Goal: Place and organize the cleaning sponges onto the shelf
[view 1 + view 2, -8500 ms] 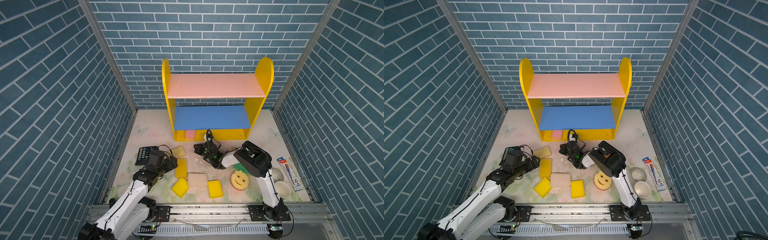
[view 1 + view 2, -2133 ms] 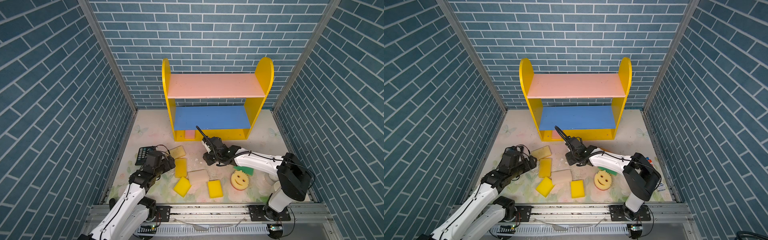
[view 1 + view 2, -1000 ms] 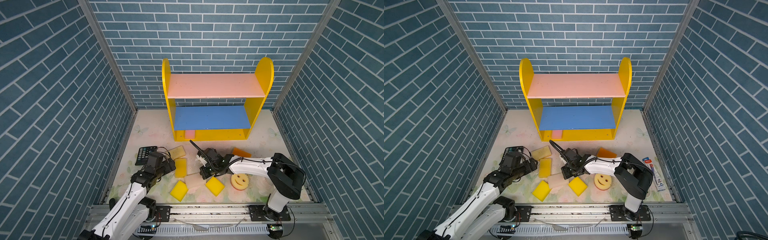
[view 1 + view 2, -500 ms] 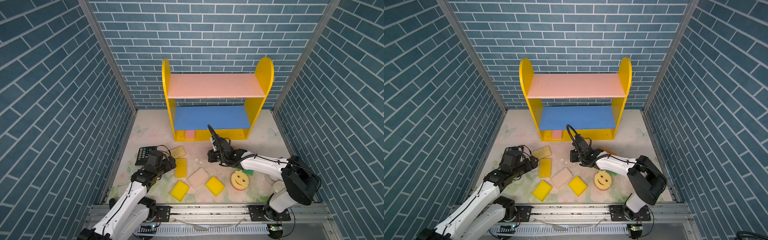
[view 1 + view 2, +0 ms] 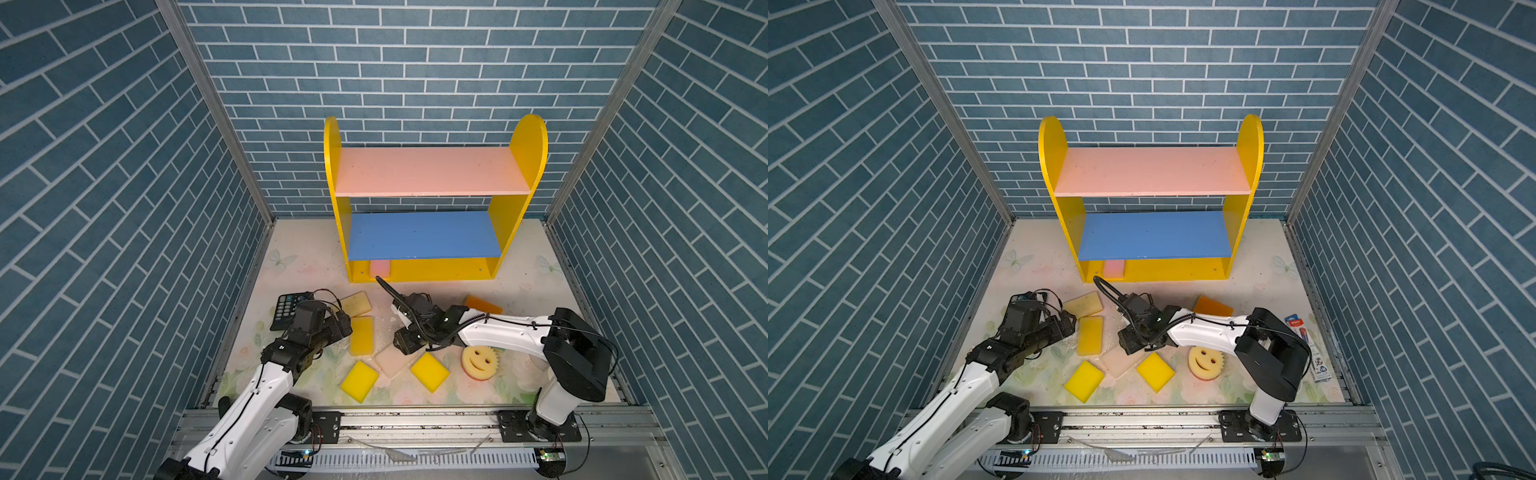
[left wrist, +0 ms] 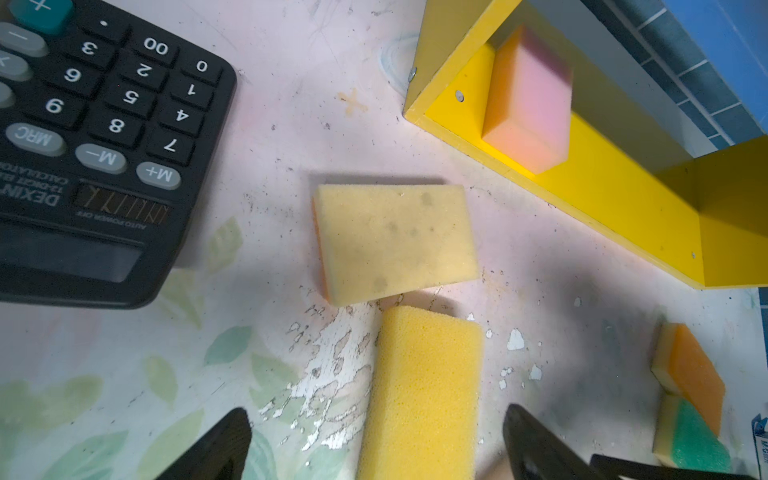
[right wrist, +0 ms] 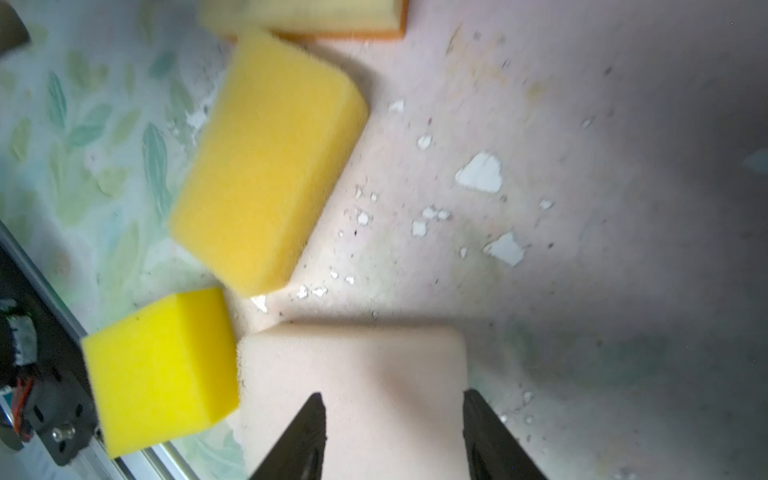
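Yellow sponge (image 6: pixel 424 395) lay before the shelf (image 5: pixel 505 232), between the left gripper's (image 6: pixel 374 415) spread jaws. Further right, the right gripper (image 7: pixel 392 397), jaws apart, hung over the whitish sponge (image 7: pixel 353 361), seemingly not yet gripping it. The pickup called for closing, then lifting shelfward.

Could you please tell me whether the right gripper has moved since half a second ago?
Yes. In a top view the right gripper has drawn back from the shelf toward the front rail, now above the whitish sponge.
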